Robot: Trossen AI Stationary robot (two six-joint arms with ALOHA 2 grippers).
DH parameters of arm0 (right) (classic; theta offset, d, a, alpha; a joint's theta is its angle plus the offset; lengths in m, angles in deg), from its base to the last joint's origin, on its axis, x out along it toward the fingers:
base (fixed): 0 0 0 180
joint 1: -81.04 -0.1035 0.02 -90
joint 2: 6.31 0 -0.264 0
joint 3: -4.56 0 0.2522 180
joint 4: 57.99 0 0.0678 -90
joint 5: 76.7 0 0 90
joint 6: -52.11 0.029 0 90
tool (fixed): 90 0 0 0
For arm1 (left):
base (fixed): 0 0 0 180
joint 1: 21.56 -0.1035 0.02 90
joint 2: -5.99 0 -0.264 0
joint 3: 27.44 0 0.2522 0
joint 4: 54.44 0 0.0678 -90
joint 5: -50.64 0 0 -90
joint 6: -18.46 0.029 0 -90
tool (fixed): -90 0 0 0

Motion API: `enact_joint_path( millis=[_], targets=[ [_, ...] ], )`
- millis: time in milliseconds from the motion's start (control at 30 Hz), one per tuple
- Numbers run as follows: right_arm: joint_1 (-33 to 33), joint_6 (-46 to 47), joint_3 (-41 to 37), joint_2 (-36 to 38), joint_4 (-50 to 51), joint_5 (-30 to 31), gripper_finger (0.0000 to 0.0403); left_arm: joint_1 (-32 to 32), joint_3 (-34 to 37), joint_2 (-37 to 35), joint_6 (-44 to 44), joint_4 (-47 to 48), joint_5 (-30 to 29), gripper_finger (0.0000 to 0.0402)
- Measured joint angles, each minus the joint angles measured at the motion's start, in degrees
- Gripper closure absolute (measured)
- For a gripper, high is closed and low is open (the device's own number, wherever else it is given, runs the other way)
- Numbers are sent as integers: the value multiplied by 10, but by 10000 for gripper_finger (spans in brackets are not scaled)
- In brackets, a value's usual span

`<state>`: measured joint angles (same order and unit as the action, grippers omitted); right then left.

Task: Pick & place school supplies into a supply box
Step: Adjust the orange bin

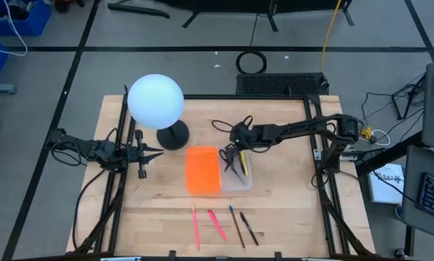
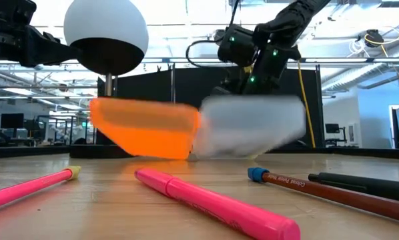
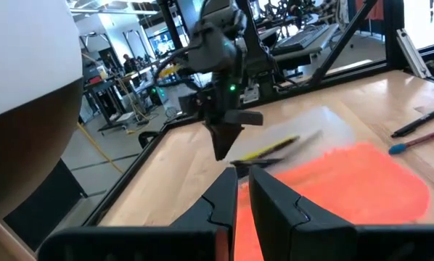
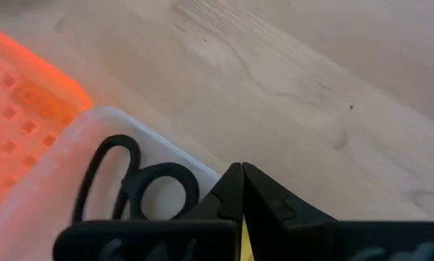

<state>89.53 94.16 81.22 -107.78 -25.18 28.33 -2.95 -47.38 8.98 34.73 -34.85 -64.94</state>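
Two jaws: right (image 1: 231, 156) clenched on rim of supply box (image 1: 244, 181); left (image 1: 156, 153) slightly open.

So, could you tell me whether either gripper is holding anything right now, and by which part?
The right gripper, over the clear tray, is shut on the tray's rim. The left gripper, by the lamp base, holds nothing.

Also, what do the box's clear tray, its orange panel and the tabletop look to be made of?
Clear tray: likely frosted translucent plastic; the scissors show inside against its milky wall.
Orange panel: probably moulded plastic, glossy and slightly see-through, with a grid of small squares.
Tabletop: wood, apparently butcher-block, with visible grain and plank seams.
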Motion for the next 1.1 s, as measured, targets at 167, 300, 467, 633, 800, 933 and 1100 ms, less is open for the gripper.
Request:
enact_joint_path(
  millis=[167,300,467,633,800,933,1100],
  targets=[
    [-21,14,0,0,-7,23,403,0,0,0,0,0,0,355],
    [-29,13,0,5,-6,38,403,0,0,0,0,0,0,355],
    [-24,-9,-1,20,-17,96,403,0,0,0,-1,0,0,355],
    [2,-20,0,18,-6,84,403,0,0,0,-1,1,0,355],
    [9,-22,0,7,16,56,403,0,0,0,0,1,0,355],
    [7,-6,-1,7,45,41,403,0,0,0,0,2,-1,355],
    [-20,12,0,7,54,42,403,0,0,0,0,2,-1,355]
  ],
)
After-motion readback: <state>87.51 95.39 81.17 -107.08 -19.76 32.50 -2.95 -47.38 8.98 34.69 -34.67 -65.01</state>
